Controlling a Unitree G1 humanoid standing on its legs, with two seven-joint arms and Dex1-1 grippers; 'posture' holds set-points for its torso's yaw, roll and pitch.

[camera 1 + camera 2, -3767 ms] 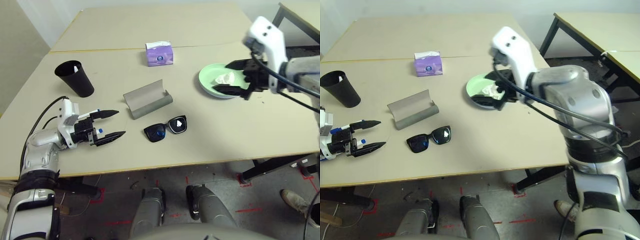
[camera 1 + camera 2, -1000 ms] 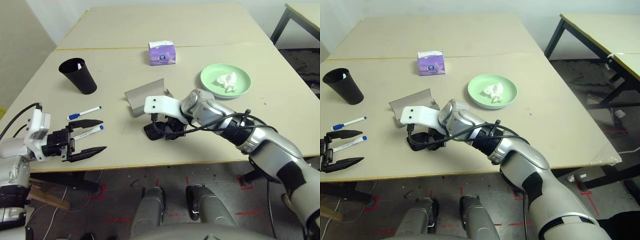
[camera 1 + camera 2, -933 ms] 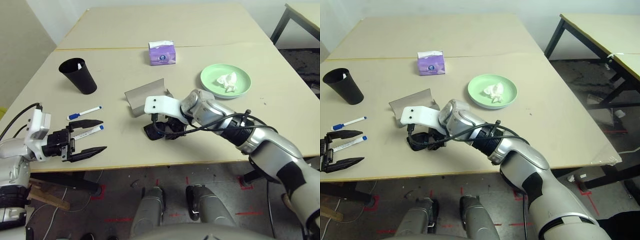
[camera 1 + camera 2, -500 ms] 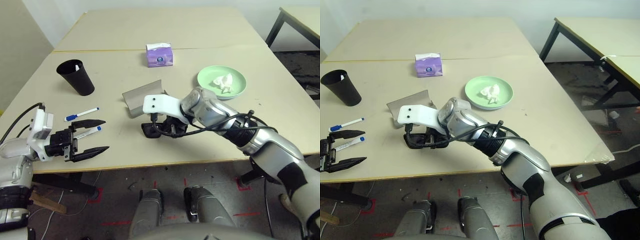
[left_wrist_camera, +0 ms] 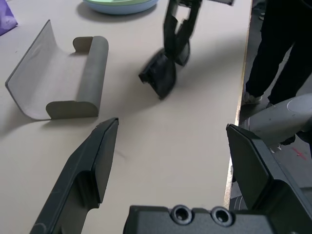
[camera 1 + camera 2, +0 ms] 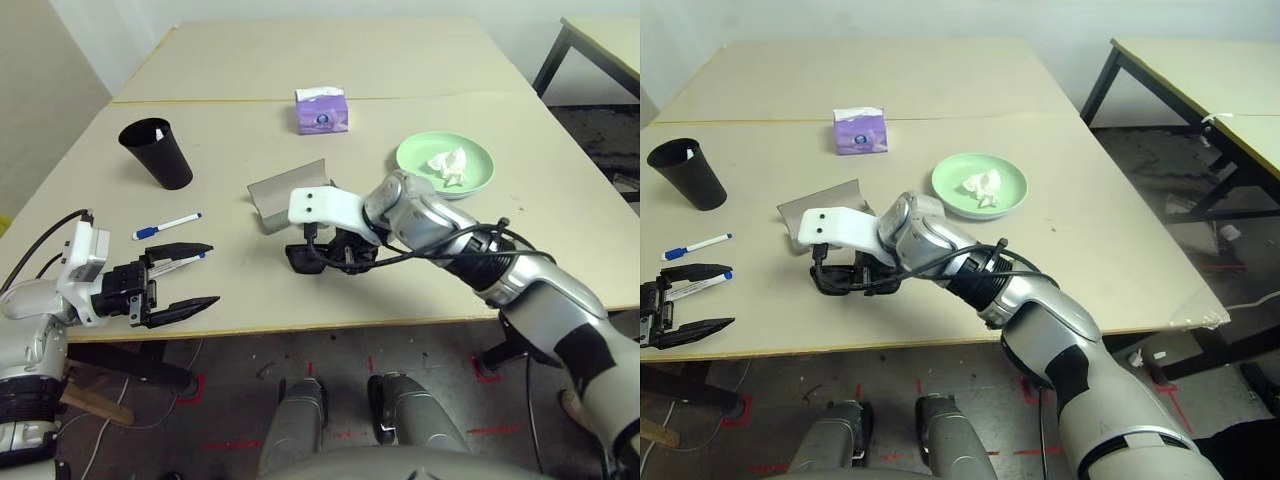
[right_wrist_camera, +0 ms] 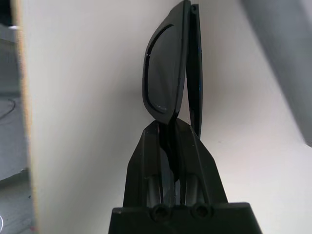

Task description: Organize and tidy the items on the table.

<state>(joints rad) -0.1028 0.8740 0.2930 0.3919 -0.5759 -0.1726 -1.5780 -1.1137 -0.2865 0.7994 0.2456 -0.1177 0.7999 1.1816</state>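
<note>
With the tissue (image 6: pixel 447 163) already on the green plate (image 6: pixel 478 176), the right gripper (image 7: pixel 171 141) has its jaws clamped on the sunglasses (image 7: pixel 168 75) just beside the open glasses case (image 6: pixel 285 190), which I judge is where they go, while the left gripper (image 6: pixel 185 275), jaws apart, waits by two markers (image 6: pixel 166 226) yet to be tidied.

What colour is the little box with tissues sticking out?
Purple, with white tissue on top: the tissue box, best in the left eye view.

Our right gripper (image 7: pixel 171 127) is clamped; our left gripper (image 6: pixel 183 275) hovers with fingers spread wide.
</note>
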